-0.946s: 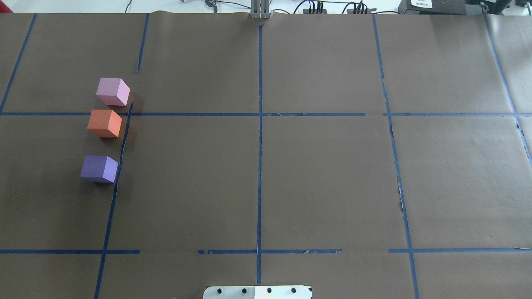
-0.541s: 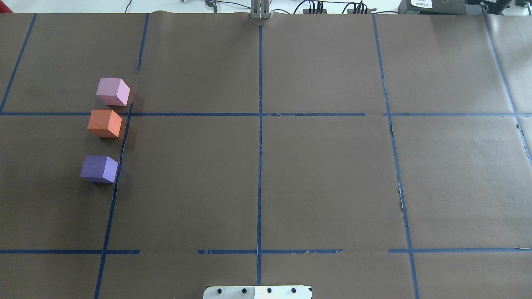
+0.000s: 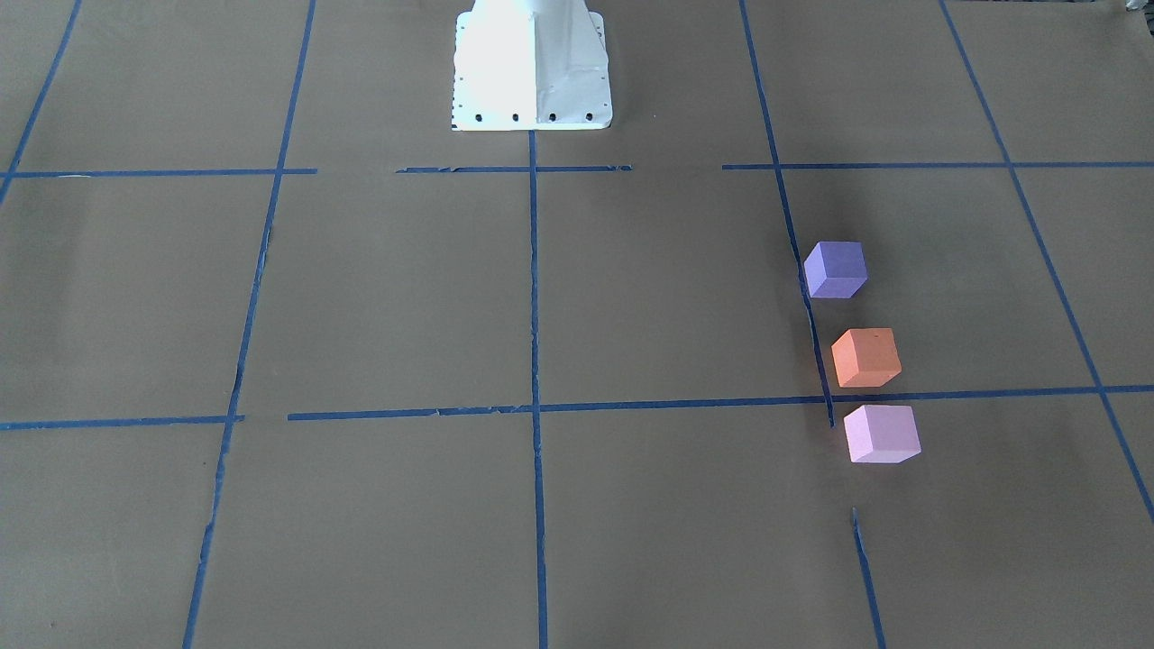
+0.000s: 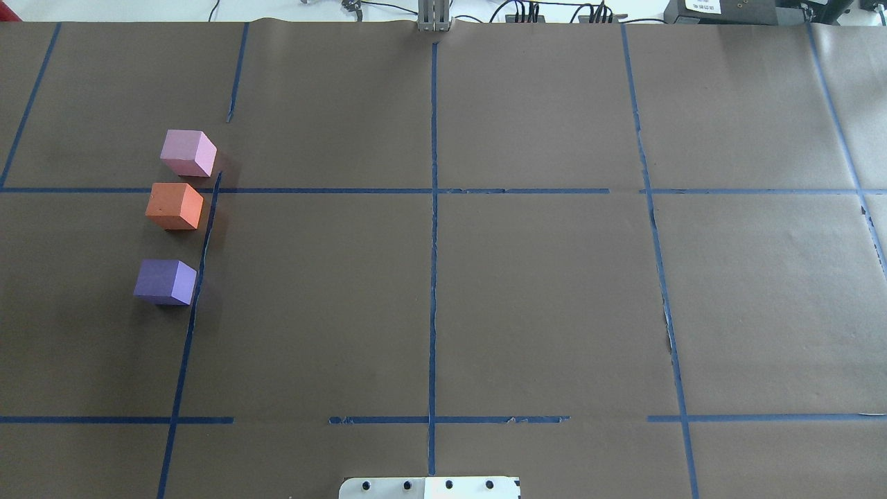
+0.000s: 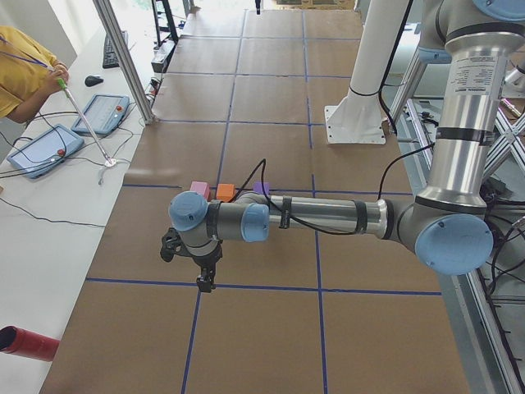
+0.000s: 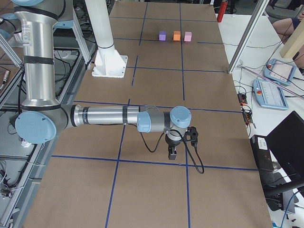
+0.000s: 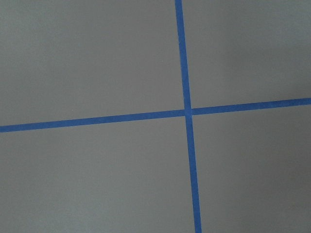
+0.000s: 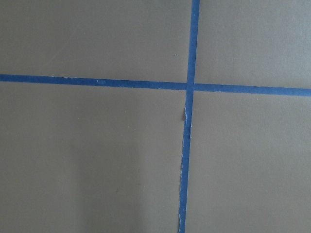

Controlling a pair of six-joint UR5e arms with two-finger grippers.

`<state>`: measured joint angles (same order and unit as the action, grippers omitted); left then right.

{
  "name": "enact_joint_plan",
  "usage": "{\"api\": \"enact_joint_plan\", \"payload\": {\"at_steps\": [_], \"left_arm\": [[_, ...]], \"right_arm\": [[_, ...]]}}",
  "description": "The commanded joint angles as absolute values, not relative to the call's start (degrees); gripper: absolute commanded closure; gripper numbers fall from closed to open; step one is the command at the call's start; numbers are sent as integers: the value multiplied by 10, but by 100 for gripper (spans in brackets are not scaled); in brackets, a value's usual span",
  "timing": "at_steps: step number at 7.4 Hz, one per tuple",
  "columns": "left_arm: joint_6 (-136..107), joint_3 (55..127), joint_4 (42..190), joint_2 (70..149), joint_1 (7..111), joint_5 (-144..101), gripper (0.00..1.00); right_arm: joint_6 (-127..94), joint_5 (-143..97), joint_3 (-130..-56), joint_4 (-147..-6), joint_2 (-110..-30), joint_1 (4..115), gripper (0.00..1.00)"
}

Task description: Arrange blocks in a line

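Three cubes stand in a rough line on the brown paper on the table's left side. In the overhead view the pale pink block (image 4: 187, 152) is farthest, the orange block (image 4: 174, 206) close behind it, and the purple block (image 4: 165, 281) nearest, with a wider gap. They also show in the front view: purple block (image 3: 836, 269), orange block (image 3: 865, 357), pink block (image 3: 881, 434). My left gripper (image 5: 205, 283) shows only in the left side view, away from the blocks. My right gripper (image 6: 172, 153) shows in the right side view and barely at the top edge of the left one, far from them. I cannot tell whether either is open or shut.
Blue tape lines (image 4: 433, 242) grid the paper. The white robot base (image 3: 532, 72) stands at the table's middle near edge. Both wrist views show only a tape cross (image 7: 188, 111) on paper. A person (image 5: 20, 66) and teach pendants (image 5: 102, 113) are on a side table.
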<state>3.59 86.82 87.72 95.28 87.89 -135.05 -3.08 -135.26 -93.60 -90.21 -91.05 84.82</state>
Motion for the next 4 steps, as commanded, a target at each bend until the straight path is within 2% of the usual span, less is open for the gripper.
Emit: {"api": "enact_joint_plan", "payload": {"at_steps": [1,4], "left_arm": [[35,870,877,956,879,-1364,0],[35,870,880,959,879,-1361,0]], "right_arm": [[-31,-1353,-936,-902,-911,848,0],[-31,-1353,-936,-903,-911,848,0]]}}
